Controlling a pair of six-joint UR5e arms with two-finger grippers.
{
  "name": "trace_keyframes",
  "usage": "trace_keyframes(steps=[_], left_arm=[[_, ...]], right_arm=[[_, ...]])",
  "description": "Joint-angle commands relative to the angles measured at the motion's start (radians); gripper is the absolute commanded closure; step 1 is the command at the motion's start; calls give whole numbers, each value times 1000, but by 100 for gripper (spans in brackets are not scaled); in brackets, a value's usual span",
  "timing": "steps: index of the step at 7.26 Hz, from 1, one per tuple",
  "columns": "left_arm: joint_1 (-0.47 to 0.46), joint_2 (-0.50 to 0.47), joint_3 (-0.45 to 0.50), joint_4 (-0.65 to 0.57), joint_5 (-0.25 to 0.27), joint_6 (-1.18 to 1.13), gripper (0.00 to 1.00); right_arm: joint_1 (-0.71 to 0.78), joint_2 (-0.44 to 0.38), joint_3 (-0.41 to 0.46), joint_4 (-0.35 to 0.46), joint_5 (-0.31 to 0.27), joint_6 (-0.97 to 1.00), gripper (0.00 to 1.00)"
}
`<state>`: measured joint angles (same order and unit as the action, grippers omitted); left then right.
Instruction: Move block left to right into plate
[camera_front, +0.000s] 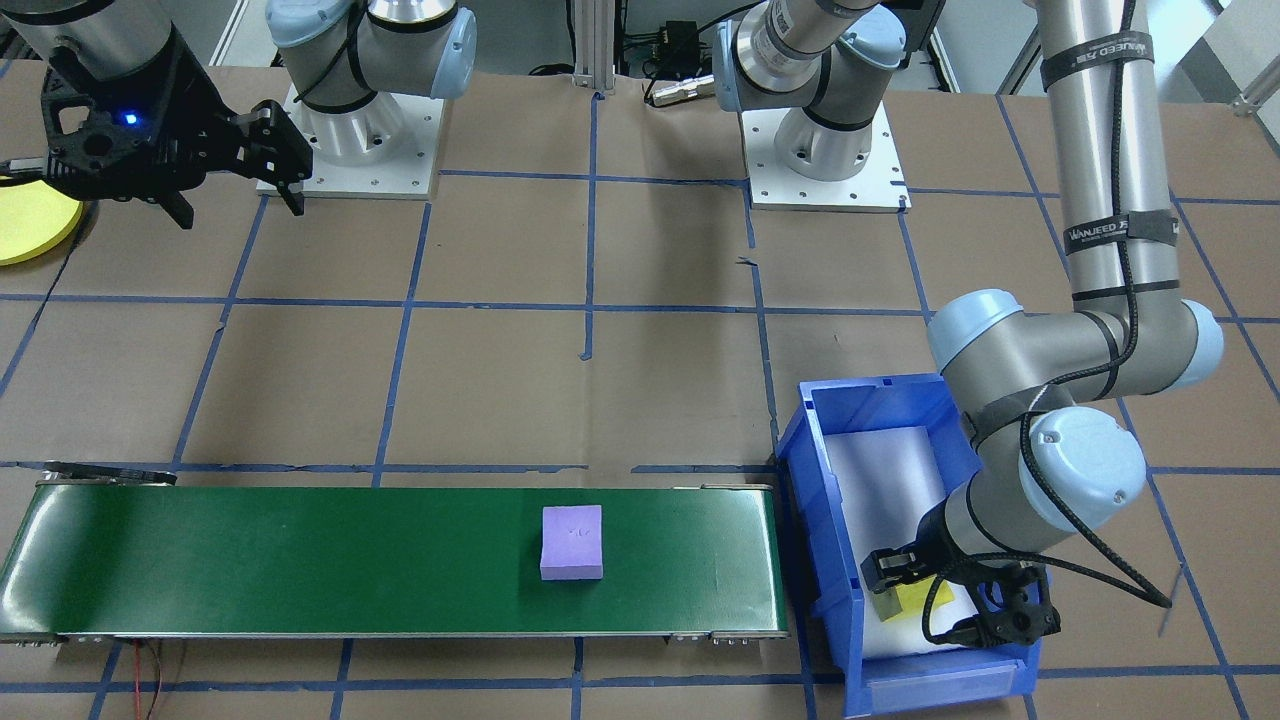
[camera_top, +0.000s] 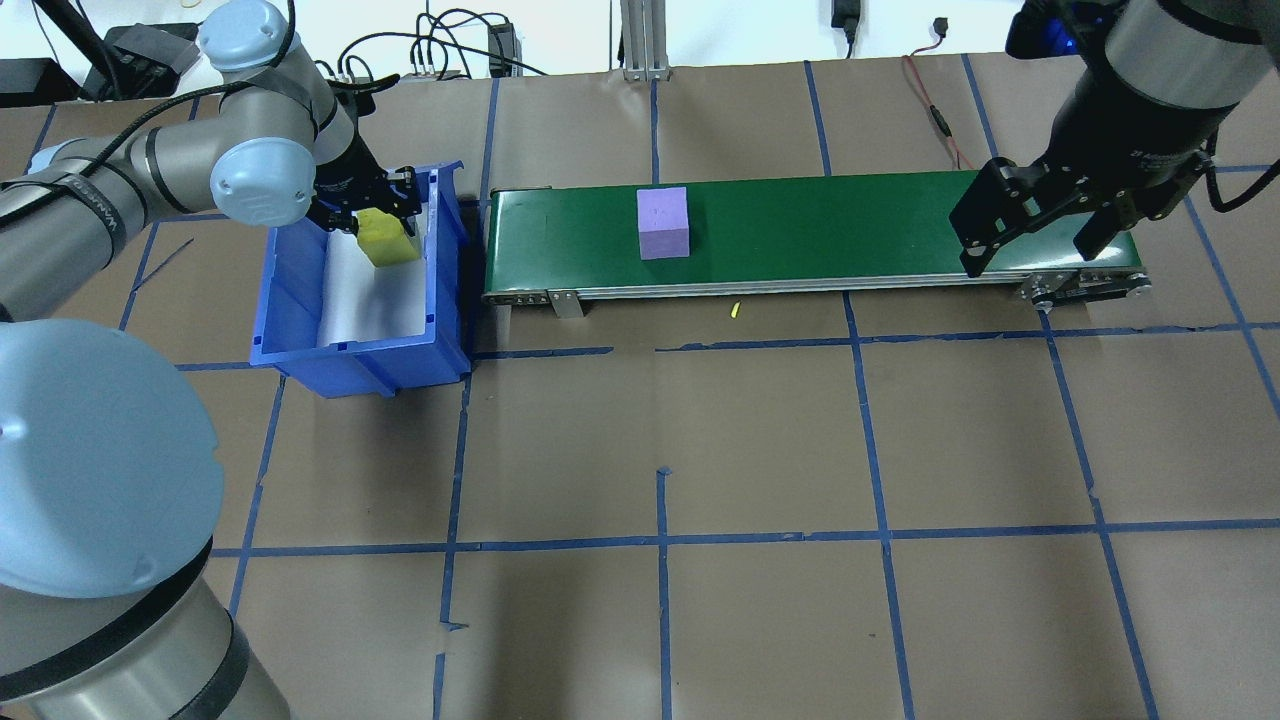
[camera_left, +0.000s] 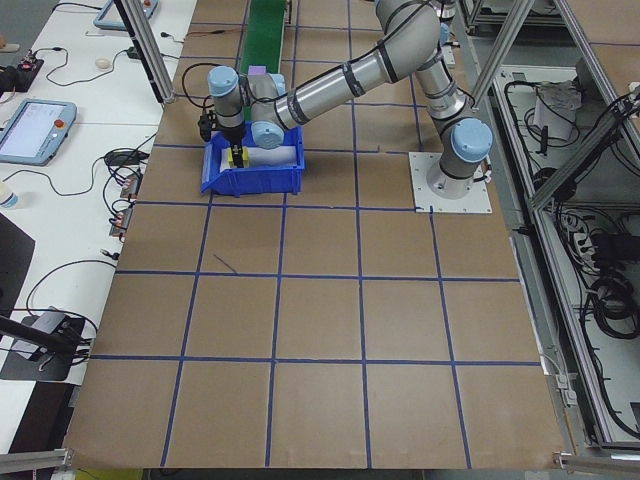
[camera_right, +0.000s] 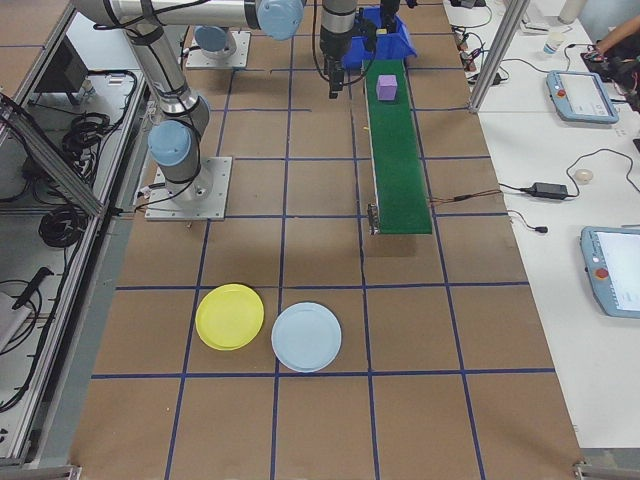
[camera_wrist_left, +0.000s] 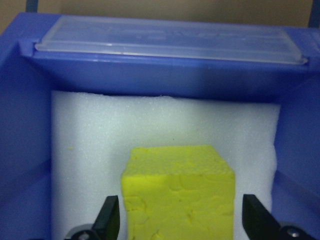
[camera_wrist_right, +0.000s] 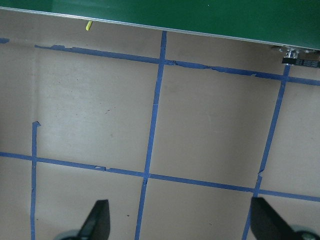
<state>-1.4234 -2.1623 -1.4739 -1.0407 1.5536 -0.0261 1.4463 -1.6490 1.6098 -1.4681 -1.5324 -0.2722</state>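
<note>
A yellow foam block (camera_wrist_left: 177, 185) sits on white padding inside the blue bin (camera_top: 350, 360). My left gripper (camera_top: 370, 215) is down in the bin, open, with one finger on each side of the block and a gap at both. A purple block (camera_top: 663, 222) lies on the green conveyor belt (camera_top: 850, 215), left of its middle in the overhead view. My right gripper (camera_top: 1030, 258) hangs open and empty above the table near the belt's right end. The yellow plate (camera_right: 230, 316) lies flat on the table beyond that end, far from both blocks.
A light-blue plate (camera_right: 306, 337) lies beside the yellow one. The two arm bases (camera_front: 350, 150) stand on white mounts at the robot's side of the table. A small yellow crumb (camera_top: 734, 311) lies just in front of the belt.
</note>
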Motion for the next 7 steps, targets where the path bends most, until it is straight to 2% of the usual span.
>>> trace_keyframes(steps=[1,2,3,4,5,7], left_arm=[[-2,36,14,-2,-1,-2,74],[-2,85,14,-16,2,2,74],[-3,158,14,-104,0,-1,74],[-6,218,14,-172,-1,-1,74],[-15,254,14,-209,-3,-1,74],[-150,271,12,-223,-4,-1,74]], right_arm=[[-1,-2,-1,2,44,-5,0],[-1,1,5,3,44,-15,0],[0,14,25,-21,55,-34,0],[-3,109,36,-150,151,-89,0],[0,217,30,-284,188,-76,0],[3,386,12,-517,314,37,0]])
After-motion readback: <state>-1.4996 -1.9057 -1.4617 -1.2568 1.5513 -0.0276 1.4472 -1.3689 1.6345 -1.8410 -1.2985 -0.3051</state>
